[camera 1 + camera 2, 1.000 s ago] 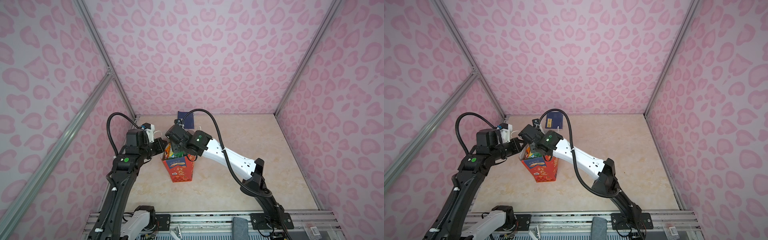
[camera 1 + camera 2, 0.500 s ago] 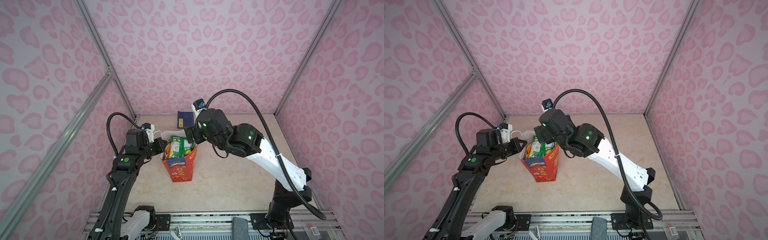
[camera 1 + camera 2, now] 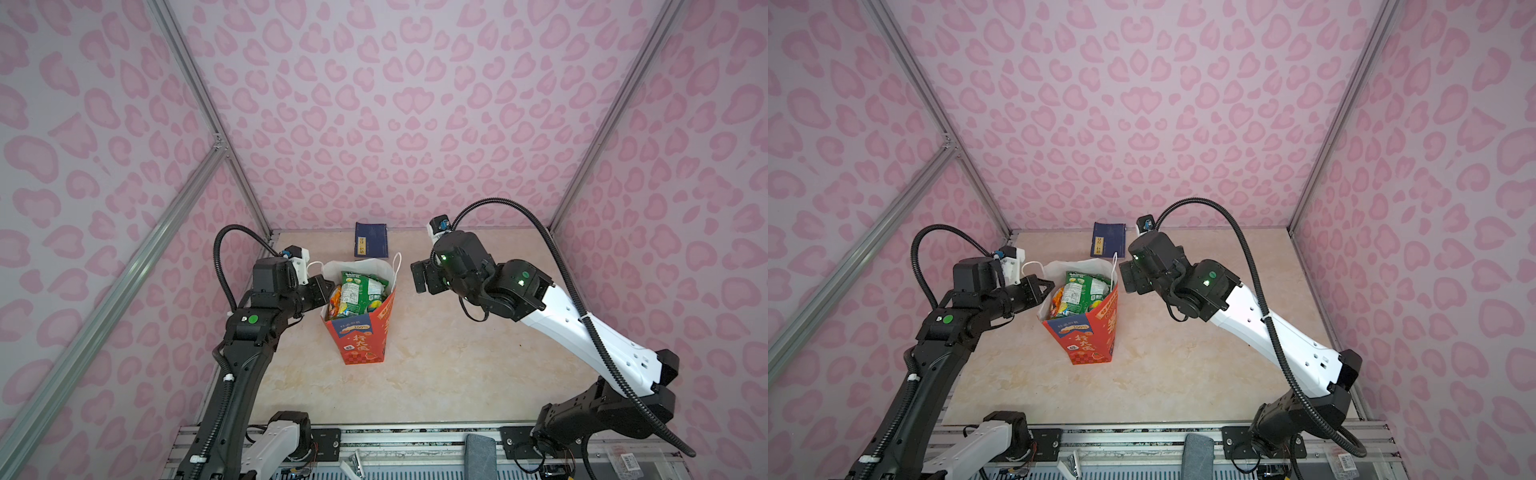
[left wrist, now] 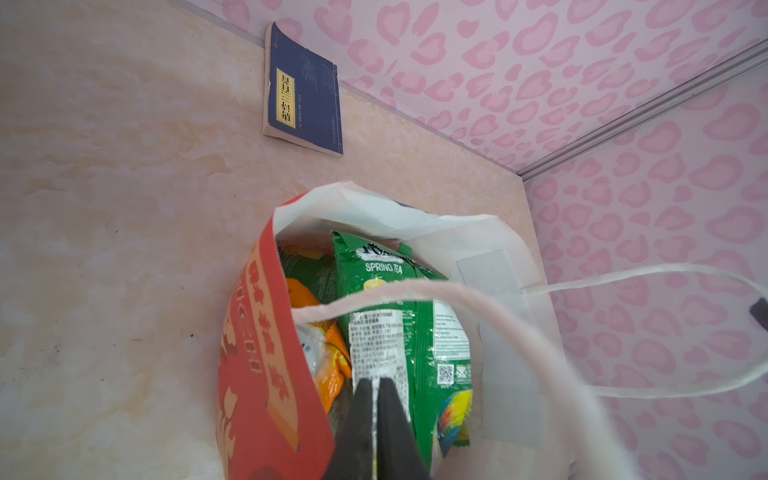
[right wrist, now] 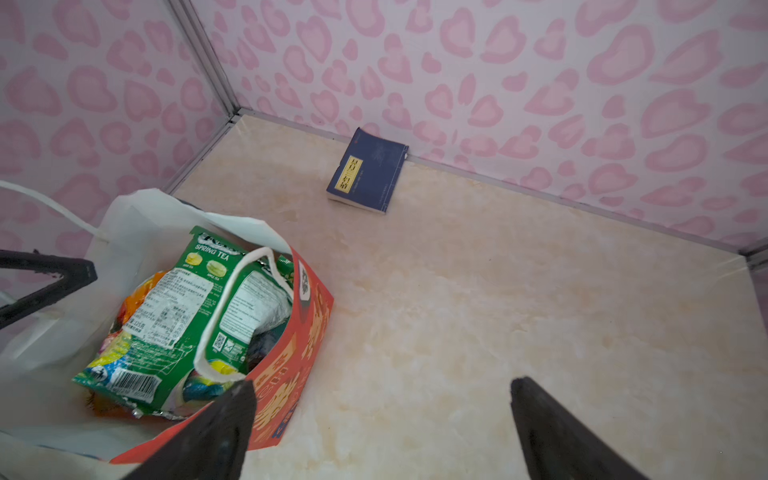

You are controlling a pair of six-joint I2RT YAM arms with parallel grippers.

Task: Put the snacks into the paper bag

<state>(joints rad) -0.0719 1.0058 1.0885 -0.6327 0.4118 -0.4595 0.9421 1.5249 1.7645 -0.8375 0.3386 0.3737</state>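
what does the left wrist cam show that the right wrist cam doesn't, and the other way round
Only the left wrist view: the left gripper end-on, pressed shut at the bag's mouth, and a grey patch on the bag's inner wall.
Only the right wrist view: the right gripper open above bare table beside the bag, and the barcode on the green packet.
Both: the bag, the green packet in it, the booklet, and the left gripper, side-on in the right wrist view.
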